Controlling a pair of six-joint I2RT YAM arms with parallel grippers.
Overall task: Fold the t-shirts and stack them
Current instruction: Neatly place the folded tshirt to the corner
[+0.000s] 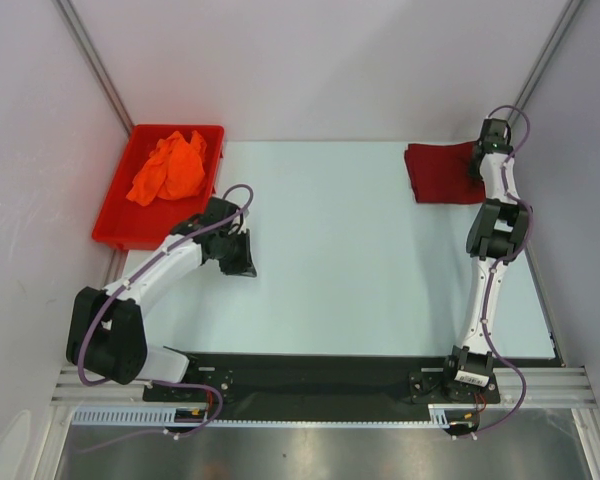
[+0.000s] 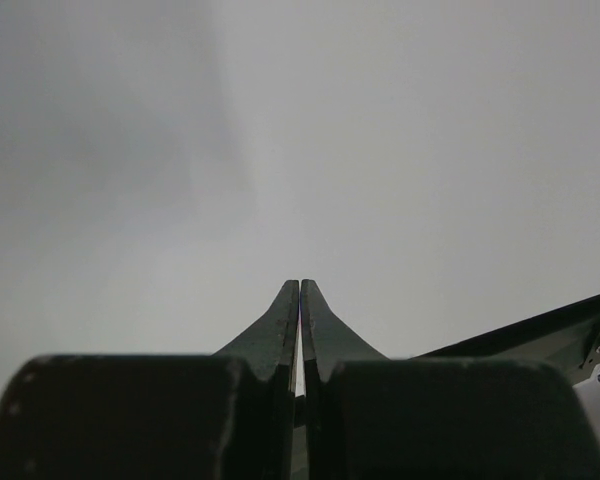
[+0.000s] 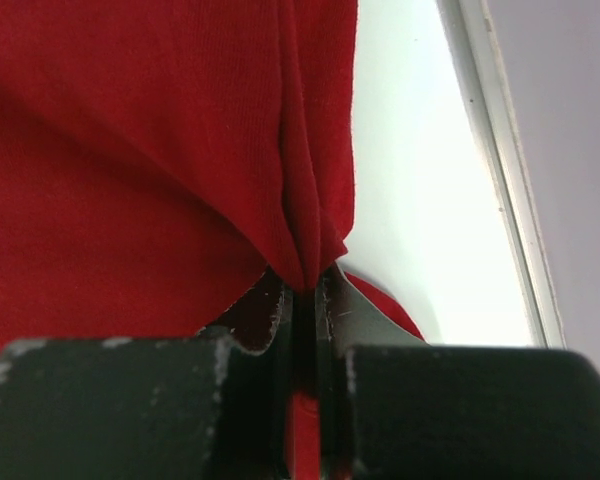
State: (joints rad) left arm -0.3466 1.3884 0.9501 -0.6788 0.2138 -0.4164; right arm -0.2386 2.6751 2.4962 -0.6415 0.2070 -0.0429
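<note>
Pale walls (image 1: 330, 60) (evenly lit) enclose a white table (image 1: 360, 270).

The table (image 1: 360, 260) has a pale, flat, matt surface. A red plastic bin (image 1: 108, 222) stands on its far left corner. A maroon t-shirt (image 1: 438, 175), folded to a rough rectangle, lies directly on the surface. It is level with the bin and well apart to the bin's right, at the opposite far corner. A black mounting plate (image 1: 320, 372) runs along the near edge, well in front of the bin.

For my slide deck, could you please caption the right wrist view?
Right gripper, jaws shut on a pinched fold of the maroon t-shirt, pale table showing beside it.
</note>
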